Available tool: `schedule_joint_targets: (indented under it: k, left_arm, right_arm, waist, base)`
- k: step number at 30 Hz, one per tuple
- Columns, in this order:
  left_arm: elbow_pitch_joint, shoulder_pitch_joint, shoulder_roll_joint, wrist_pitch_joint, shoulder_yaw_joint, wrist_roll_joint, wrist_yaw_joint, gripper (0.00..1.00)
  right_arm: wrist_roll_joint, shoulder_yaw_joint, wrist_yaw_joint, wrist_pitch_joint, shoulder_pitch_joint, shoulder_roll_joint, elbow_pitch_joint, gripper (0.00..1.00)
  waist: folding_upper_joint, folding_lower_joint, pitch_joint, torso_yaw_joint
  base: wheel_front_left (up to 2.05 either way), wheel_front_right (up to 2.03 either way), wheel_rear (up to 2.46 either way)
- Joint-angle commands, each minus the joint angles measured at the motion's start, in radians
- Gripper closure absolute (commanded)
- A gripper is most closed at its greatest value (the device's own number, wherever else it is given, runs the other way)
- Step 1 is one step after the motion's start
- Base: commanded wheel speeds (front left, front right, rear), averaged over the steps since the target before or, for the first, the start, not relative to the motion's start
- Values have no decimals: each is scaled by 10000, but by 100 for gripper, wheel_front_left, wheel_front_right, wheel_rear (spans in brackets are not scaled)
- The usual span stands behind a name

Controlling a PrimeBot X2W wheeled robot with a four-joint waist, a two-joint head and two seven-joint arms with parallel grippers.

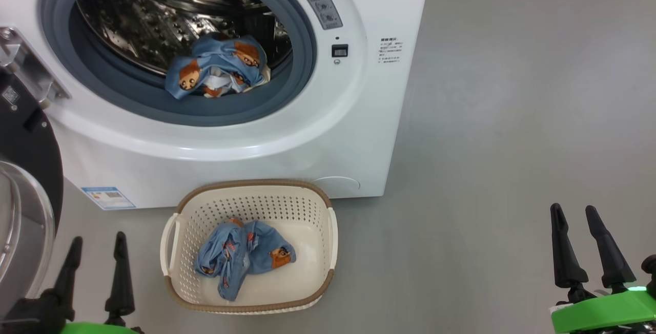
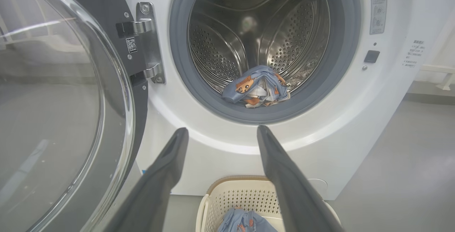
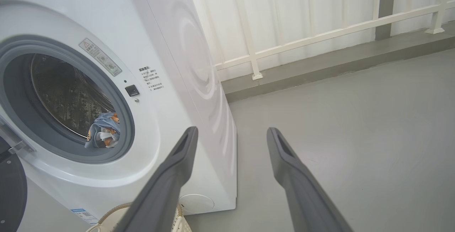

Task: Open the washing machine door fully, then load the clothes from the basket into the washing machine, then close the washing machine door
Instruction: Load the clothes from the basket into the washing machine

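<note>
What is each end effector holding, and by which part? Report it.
Nothing is held. The left end effector and right end effector are open and empty; one garment lies in the drum, the other garment in the basket.

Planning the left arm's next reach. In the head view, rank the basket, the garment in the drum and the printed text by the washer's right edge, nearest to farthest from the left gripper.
From the left gripper:
1. basket, on the floor just right of it.
2. garment in the drum, at the opening's lower lip.
3. printed text, far right on the front.
</note>
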Motion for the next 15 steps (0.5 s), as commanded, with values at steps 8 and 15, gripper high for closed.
schedule_joint_targets:
  k: [8,15]
  left_arm:
    - [346,-451,41,-63,-165,84,6,0]
    - [1013,-1212,-124,-63,-537,-45,6,0]
  right_arm:
    - [-68,276,58,-80,-583,-70,-385,0]
    - [-186,395,58,-80,-1161,166,-490,0]
  waist:
    - [0,0,814,-35]
    - [0,0,1889,-110]
  base:
    - [0,0,0]
    - [0,0,0]
